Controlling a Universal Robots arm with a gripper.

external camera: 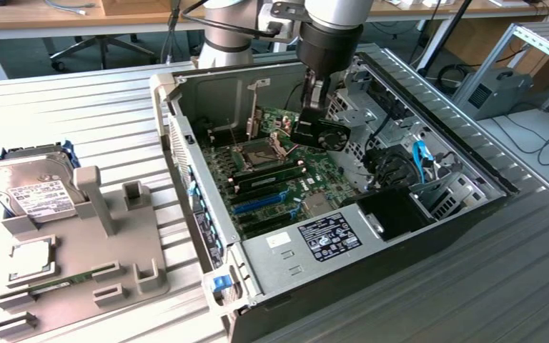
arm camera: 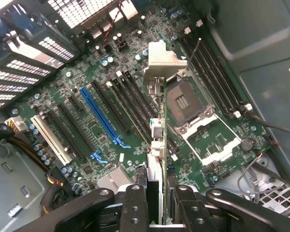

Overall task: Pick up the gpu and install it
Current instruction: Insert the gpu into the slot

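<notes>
The gpu (external camera: 324, 133) is a black card with a round fan on one face, hanging upright inside the open computer case (external camera: 465, 207) above the green motherboard (external camera: 272, 171). My gripper (external camera: 312, 114) is shut on its upper edge. In the wrist view the gpu (arm camera: 156, 140) appears edge-on between my fingers (arm camera: 135, 205). Its silver end bracket (arm camera: 163, 60) is at the far end. The card hovers over the black slots between the long blue slot (arm camera: 100, 115) and the open CPU socket (arm camera: 192, 113), clear of the board.
Case walls, a drive cage (external camera: 389, 168) and cables surround the motherboard. On the exterior view's left a grey fixture tray (external camera: 88, 275) holds a silver hard drive (external camera: 28, 187), a CPU chip (external camera: 31, 259) and a green RAM stick (external camera: 63, 281).
</notes>
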